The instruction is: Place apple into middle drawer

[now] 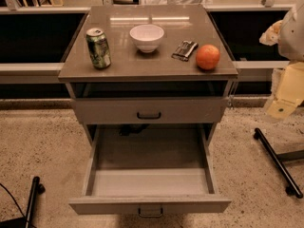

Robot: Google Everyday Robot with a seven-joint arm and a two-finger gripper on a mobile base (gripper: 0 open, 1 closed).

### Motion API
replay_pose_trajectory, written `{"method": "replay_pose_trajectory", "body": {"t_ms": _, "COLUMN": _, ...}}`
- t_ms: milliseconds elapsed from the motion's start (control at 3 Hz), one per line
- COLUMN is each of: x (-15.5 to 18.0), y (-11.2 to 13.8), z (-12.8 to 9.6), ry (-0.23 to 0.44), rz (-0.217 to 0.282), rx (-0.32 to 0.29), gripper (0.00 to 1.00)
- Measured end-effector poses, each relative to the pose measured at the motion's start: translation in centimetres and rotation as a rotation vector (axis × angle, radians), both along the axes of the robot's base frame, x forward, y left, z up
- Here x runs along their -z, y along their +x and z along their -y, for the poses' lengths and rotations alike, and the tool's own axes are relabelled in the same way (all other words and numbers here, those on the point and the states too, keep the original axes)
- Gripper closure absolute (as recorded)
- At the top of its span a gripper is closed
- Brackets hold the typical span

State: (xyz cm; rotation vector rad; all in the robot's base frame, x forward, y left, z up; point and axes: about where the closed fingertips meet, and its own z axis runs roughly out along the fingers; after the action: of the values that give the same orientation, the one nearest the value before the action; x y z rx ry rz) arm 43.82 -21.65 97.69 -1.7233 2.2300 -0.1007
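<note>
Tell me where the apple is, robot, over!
Gripper at right edge, apart from apple. Apple on cabinet top, right side. Middle drawer open below. Bowl, can, packet left of apple, not blocking.

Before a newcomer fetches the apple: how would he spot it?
Find the grey cabinet top above the pulled-out middle drawer. The apple sits near the top's right front corner, left of the pincer: the only round orange-red thing, unlike the white bowl and green can.

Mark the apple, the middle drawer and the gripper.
apple [208,57], camera view, centre of its skin.
middle drawer [149,182], camera view, bare floor.
gripper [281,106], camera view, pale lower end, right of cabinet.
</note>
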Motion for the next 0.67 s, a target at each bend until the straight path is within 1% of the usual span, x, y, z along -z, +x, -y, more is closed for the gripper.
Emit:
{"method": "replay_pose_trajectory", "body": {"t_ms": 333, "x": 0.0, "y": 0.0, "z": 0.0, "ry": 0.000, "rz": 0.000, "rx": 0.000, "gripper": 0.00}}
{"method": "replay_pose_trajectory", "body": {"t_ms": 667, "x": 0.3, "y": 1.0, "z": 0.2, "ry": 0.018, "rz": 0.019, "rx": 0.035, "gripper": 0.00}}
